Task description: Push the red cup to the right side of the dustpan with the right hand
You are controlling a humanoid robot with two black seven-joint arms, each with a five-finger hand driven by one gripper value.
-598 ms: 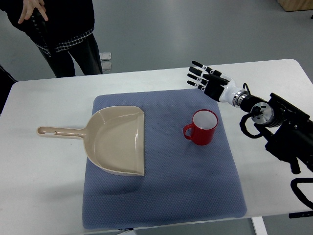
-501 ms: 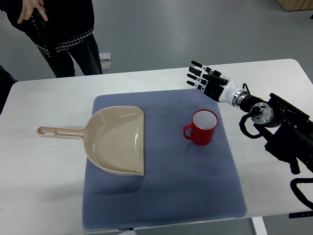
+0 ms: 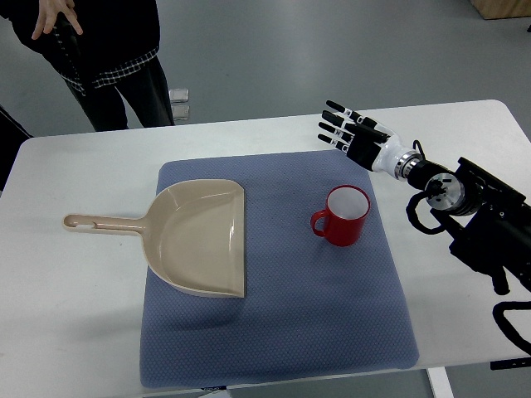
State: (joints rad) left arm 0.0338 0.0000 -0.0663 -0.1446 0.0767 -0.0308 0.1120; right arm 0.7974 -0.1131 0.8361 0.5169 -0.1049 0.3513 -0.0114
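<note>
A red cup with a white inside stands upright on the blue mat, its handle pointing left. The beige dustpan lies on the mat's left part, its handle sticking out to the left over the white table. A gap of mat separates the cup from the dustpan's straight right edge. My right hand hovers behind the cup near the mat's far right corner, fingers spread and holding nothing, apart from the cup. The left hand does not show.
The white table carries the mat. A person in dark clothes stands beyond the table's far left edge. My right arm lies across the table's right side.
My right hand, the cup and dustpan have not moved.
</note>
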